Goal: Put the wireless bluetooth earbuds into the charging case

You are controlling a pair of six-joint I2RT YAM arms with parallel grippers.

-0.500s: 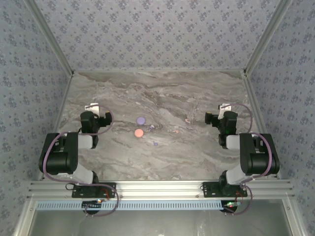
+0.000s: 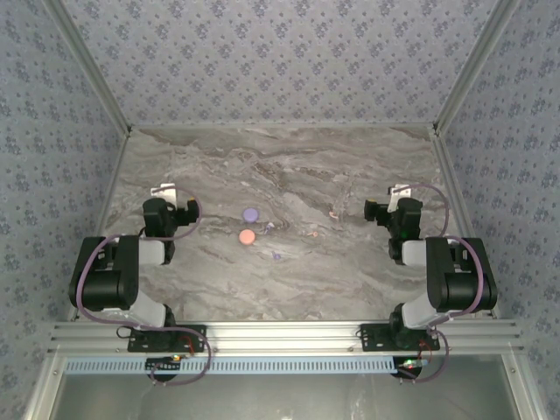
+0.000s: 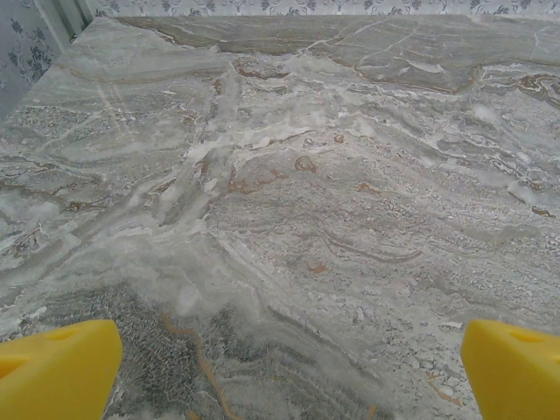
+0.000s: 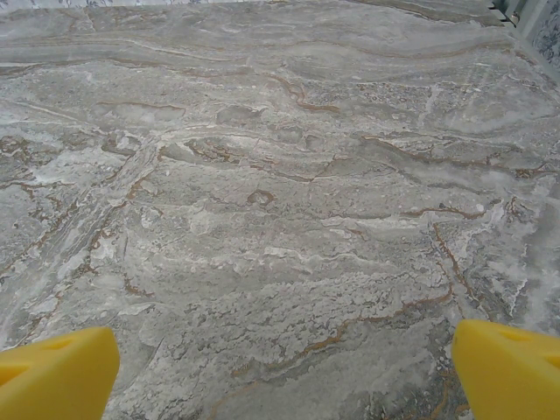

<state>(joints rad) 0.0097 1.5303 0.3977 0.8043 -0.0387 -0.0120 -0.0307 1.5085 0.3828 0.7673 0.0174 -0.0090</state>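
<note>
Two coin-like round charging cases lie mid-table: a purple case (image 2: 251, 213) and, just in front of it, an orange-pink case (image 2: 247, 236). The earbuds are tiny specks scattered to their right: a lilac earbud (image 2: 276, 256), another lilac one (image 2: 269, 227), a pinkish earbud (image 2: 312, 234) and another pinkish one (image 2: 332, 212). My left gripper (image 2: 168, 192) rests at the left side, well left of the cases. My right gripper (image 2: 399, 194) rests at the right side, right of the specks. In the wrist views the left gripper (image 3: 280, 376) and the right gripper (image 4: 284, 376) stand open over bare marble, nothing between their yellow fingertips (image 3: 57, 367).
The marble-patterned table (image 2: 289, 166) is walled by patterned panels at the back (image 2: 280, 61) and at both sides. An aluminium rail (image 2: 280, 337) with the arm bases runs along the near edge.
</note>
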